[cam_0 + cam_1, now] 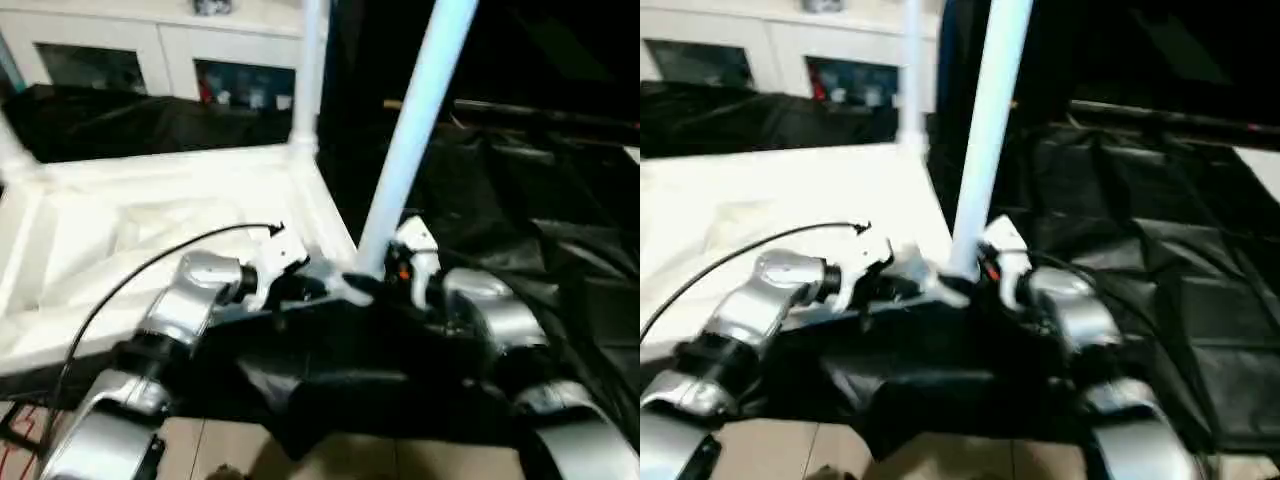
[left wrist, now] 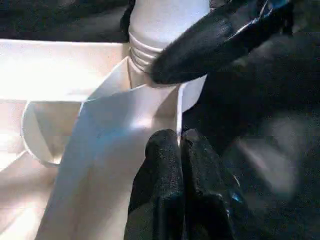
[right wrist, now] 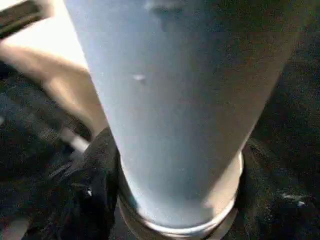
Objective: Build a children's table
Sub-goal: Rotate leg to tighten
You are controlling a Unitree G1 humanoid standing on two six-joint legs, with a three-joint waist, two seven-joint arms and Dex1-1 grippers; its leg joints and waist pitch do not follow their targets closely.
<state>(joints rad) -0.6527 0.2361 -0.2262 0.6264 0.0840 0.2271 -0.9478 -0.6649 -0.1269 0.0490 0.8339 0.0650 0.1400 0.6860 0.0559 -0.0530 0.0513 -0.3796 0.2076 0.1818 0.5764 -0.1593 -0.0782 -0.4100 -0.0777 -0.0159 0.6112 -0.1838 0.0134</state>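
Left gripper [image 2: 181, 150] clenched; right gripper [image 1: 385, 285] grasps leg [image 1: 415, 130] over black sheeting [image 1: 520, 200].

— What sort of place is shown?

— An indoor room set up as a test or workshop space, rather than a lived-in home. Crumpled black sheeting [image 1: 560, 240] is spread over the surfaces beyond the fingers, and pale floor tiles [image 1: 350, 455] are seen below it.

— Anything domestic?

— A white cabinet [image 1: 160, 55] with glass doors is placed along the back wall, well beyond the fingers; small coloured items are seen behind the glass, too blurred to be identified. A black cable [image 1: 140, 270] runs along the robot's left arm to its gripper.
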